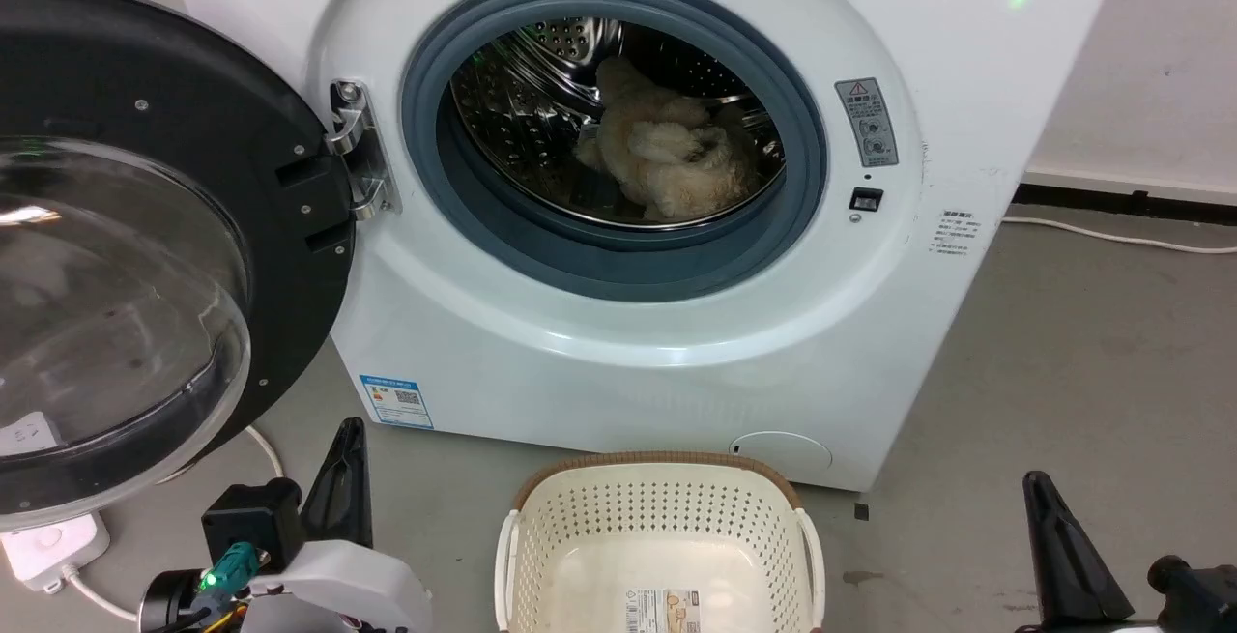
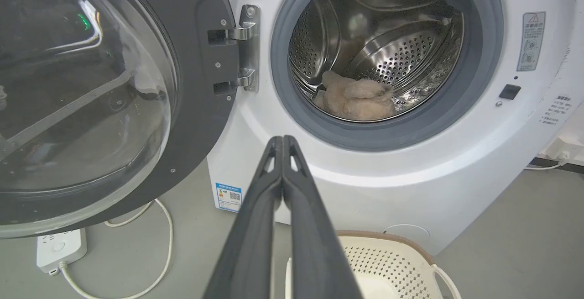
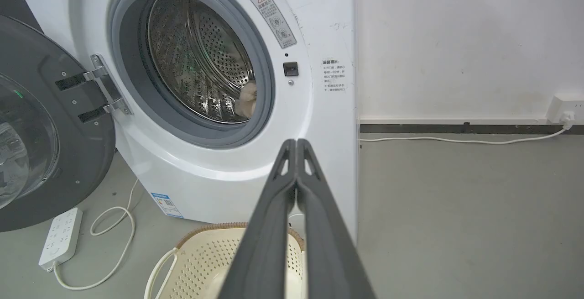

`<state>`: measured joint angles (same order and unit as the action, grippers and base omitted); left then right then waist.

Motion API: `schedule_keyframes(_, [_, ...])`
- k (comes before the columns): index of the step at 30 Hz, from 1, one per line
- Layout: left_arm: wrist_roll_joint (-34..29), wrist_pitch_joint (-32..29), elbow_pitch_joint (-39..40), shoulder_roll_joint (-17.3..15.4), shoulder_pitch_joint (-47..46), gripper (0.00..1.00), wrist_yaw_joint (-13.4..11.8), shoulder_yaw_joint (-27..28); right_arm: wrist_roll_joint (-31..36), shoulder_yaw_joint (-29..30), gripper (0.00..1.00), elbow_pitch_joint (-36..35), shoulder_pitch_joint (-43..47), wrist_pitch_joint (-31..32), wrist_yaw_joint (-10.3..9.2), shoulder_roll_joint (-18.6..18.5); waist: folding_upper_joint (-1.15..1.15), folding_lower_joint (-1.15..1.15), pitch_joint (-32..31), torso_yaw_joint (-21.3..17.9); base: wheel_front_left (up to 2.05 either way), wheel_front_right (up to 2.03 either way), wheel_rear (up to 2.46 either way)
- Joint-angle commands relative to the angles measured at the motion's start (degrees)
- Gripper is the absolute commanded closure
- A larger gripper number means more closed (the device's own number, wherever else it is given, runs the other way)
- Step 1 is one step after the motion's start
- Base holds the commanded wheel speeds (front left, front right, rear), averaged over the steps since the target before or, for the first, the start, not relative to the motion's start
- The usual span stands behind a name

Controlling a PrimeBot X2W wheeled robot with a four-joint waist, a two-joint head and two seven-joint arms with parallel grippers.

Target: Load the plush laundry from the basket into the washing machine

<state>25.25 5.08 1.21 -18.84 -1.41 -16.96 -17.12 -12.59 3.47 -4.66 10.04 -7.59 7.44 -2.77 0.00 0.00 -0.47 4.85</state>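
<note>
Dark jaws on the left gripper (image 2: 283, 141) are sitting pressed together with nothing between them; those on the right gripper (image 3: 296, 144) are doing the same. Both grippers are hanging low in front of the washing machine (image 1: 618, 372), one on either side of the basket (image 1: 657, 465), which is lying empty on the floor with its bottom label showing. Plush laundry (image 1: 667, 164) is resting inside the steel drum (image 1: 522, 111), low and toward the right, past the grey seal (image 1: 618, 266); the door (image 1: 145, 275) is standing wide open on the left. Judgement: the bundle is looking light, soft and compressible, not fragile. Its fluffy pile is offering good grip but is likely to sag and drag on the seal. If repositioning is called for, pinching deep into a thick tuft near the middle is looking safer than taking a loose edge. Loading is appearing complete.
</note>
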Motion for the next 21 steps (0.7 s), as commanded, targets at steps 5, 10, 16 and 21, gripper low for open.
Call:
schedule_keyframes(5, [-1.23, -0.25, -0.06, 0.76, 0.07, 1.0, 0.82, 0.83, 0.61, -0.15, 1.0, 0.22, -0.49, 0.37, 0.0, -0.01, 0.0, 0.0, 0.02, -0.19, 0.0, 0.0, 0.0])
schedule_keyframes(10, [-2.24, -0.45, -0.11, 1.4, 0.13, 1.0, 1.5, 1.51, 1.11, -0.29, 1.0, 0.41, -0.89, 0.68, 0.0, -0.01, 0.0, 0.0, 0.04, -0.39, 0.0, 0.0, 0.0])
schedule_keyframes(16, [-3.44, -0.69, -0.17, 2.16, 0.19, 1.0, 2.31, 2.33, 1.71, -0.46, 1.0, 0.63, -1.37, 1.04, 0.01, -0.01, 0.0, 0.0, 0.06, -0.62, 0.0, 0.0, 0.0])
schedule_keyframes(21, [-4.45, -0.9, -0.21, 2.8, 0.25, 1.0, 2.99, 3.02, 2.22, -0.59, 1.0, 0.82, -1.77, 1.34, 0.01, -0.02, 0.0, 0.0, 0.08, -0.82, 0.0, 0.0, 0.0])
